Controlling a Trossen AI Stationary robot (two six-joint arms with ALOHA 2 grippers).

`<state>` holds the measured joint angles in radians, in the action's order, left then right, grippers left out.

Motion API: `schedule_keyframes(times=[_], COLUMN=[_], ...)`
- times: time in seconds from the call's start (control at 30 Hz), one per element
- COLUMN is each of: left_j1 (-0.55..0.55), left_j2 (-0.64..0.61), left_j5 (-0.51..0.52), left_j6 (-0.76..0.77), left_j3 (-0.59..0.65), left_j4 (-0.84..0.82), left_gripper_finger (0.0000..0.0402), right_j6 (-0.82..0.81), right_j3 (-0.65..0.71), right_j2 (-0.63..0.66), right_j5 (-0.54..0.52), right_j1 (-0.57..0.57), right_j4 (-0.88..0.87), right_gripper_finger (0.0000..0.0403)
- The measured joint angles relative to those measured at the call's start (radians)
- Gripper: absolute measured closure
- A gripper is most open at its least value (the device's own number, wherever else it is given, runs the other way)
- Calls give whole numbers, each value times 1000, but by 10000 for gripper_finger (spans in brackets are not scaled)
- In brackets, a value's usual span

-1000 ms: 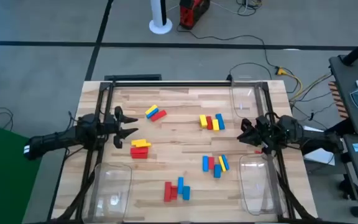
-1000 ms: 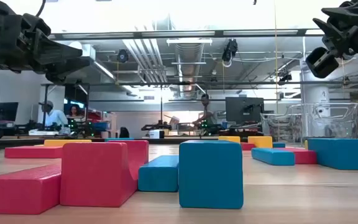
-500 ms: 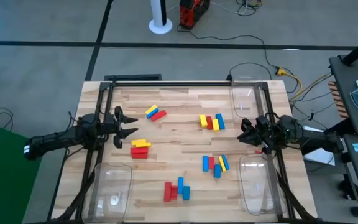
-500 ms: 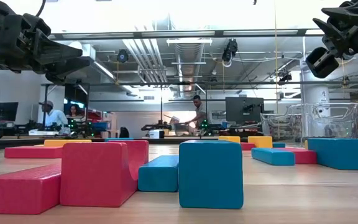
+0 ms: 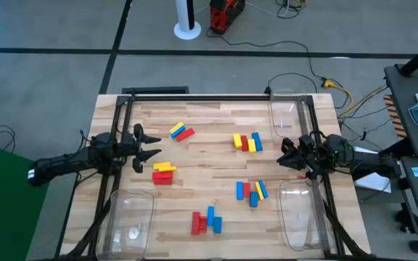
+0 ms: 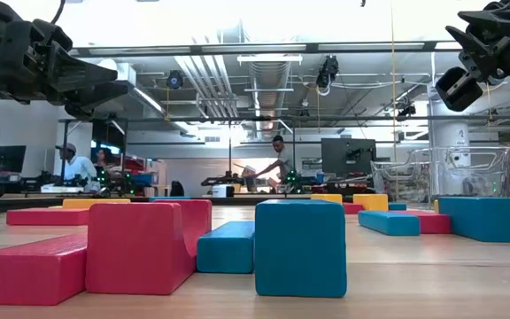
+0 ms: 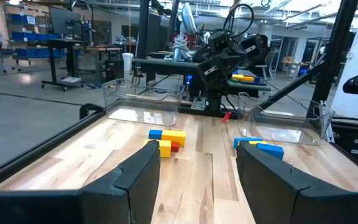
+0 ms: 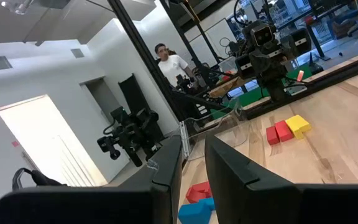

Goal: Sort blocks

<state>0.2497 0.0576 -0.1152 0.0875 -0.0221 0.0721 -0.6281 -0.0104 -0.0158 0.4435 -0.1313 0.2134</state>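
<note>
Blocks [image 5: 248, 143] lie in five loose clusters on the wood table [image 5: 209, 123], none in a bin yet: a yellow/blue/red trio [image 5: 181, 132] near the far left, a side-by-side yellow/red group [image 5: 164, 173] just beside the left gripper [image 5: 151, 151], a mixed row centre-right, another mixed group [image 5: 252, 192] nearer the right gripper [image 5: 287, 154], and a red/blue set [image 5: 206, 221] at the near edge. Both grippers hover above the table w/ nothing held; left fingers [image 7: 140, 180] stand wide apart, right fingers [image 8: 166, 168] apart w/ a narrower gap. Sorting hasn't begun, so the step in hand looks like picking a first block. Best approach, in my view: left arm takes the yellow/red group since it's closest, drops straight down, closes across a block's short sides, lifts the yellow one alone so the red beside it isn't dragged. Right arm should take an outer piece of a mixed group first; neighbours touch, so inner ones leave no room for fingers. Blocks are solid-colour rectangular bricks, flat faces, slightly softened edges, matte finish; prob. rigid and easy to pinch. Bins [image 5: 298, 212] are clear thin-walled plastic, hard to see; table is pale planked wood, smooth.
</note>
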Motion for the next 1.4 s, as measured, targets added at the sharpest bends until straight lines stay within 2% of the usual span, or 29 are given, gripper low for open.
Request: schedule_keyframes(times=[0.97, 1.1, 1.27, 1.4], left_j1=[0, 0, 0, 1], left_j2=[0, 0, 0, 0], left_j5=[19, 20, 24, 26], left_j6=[2, 192, 451, 478], left_j3=[0, 0, 0, 0], left_j4=[7, 40, 226, 434], left_gripper_finger=[212, 212, 212, 212], right_j6=[26, 26, 30, 63], right_j3=[0, 0, -15, -85], right_j2=[0, 0, -4, -24], right_j5=[0, -5, -45, -124], right_j1=[0, 0, 0, 0], right_j4=[0, 4, 7, 8], right_gripper_finger=[342, 342, 342, 342])
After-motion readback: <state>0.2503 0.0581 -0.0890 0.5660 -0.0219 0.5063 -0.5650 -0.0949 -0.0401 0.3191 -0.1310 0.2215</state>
